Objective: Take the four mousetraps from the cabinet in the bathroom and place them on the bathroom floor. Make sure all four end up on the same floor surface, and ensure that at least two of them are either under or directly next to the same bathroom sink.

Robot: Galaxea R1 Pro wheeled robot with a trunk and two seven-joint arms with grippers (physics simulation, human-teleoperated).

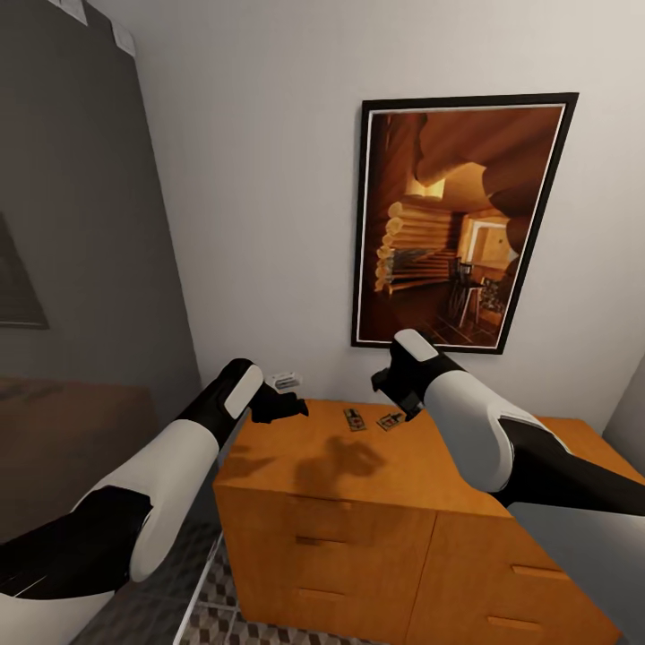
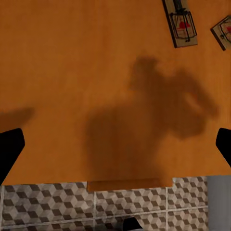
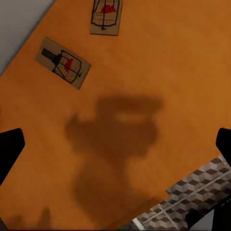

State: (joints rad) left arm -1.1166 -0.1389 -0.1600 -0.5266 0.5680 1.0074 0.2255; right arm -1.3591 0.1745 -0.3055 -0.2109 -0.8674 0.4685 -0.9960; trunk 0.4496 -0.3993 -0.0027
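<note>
text: none readable | mousetraps (image 3: 63,63): red mark, no legible lettering

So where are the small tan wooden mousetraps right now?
Two mousetraps lie flat on the orange-brown wooden cabinet top near the wall, below the framed picture, between both grippers.

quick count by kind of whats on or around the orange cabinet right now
mousetraps: 2
cabinet: 1
framed picture on the wall: 1
grippers: 2, left gripper, right gripper
total: 6
</note>
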